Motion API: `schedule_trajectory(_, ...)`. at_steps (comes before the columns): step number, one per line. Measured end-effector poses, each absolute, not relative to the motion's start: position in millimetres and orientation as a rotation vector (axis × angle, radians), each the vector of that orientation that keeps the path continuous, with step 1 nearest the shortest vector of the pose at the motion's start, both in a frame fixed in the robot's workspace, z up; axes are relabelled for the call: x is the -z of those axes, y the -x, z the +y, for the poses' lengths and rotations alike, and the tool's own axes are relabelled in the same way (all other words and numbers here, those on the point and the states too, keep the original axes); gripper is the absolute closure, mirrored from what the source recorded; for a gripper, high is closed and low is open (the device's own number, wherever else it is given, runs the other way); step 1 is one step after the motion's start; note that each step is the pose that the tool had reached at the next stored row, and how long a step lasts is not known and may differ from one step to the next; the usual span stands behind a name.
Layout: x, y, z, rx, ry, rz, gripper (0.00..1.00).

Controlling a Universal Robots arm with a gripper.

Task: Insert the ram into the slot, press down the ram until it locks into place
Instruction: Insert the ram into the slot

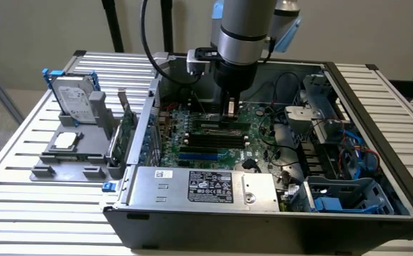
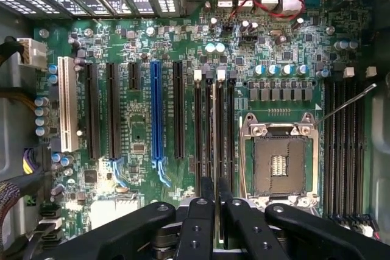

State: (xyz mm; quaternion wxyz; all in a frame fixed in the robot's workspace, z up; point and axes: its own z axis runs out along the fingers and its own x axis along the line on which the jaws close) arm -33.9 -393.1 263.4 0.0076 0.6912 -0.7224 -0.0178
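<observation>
Where the hand reaches down into the open computer case, its two black fingers sit close together, clamped on the ram (a thin pale line, seen edge-on in the wrist view). That stick runs directly over the bank of four black slots; whether it is seated I cannot tell. Flanking the bank are the blue socket on one side and the bare metal processor socket on the other. In the exterior view, black cables loop near the arm on the exterior view's right, and the grey power supply lies nearer the camera. Outside the case, on the bench, a grey holder carries a hard drive and an upright expansion card.
</observation>
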Motion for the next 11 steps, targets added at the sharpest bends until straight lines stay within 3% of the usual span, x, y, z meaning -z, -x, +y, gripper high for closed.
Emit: schedule_trajectory(11,-249,36,-393,0.013,-2.144,-2.247,0.87)
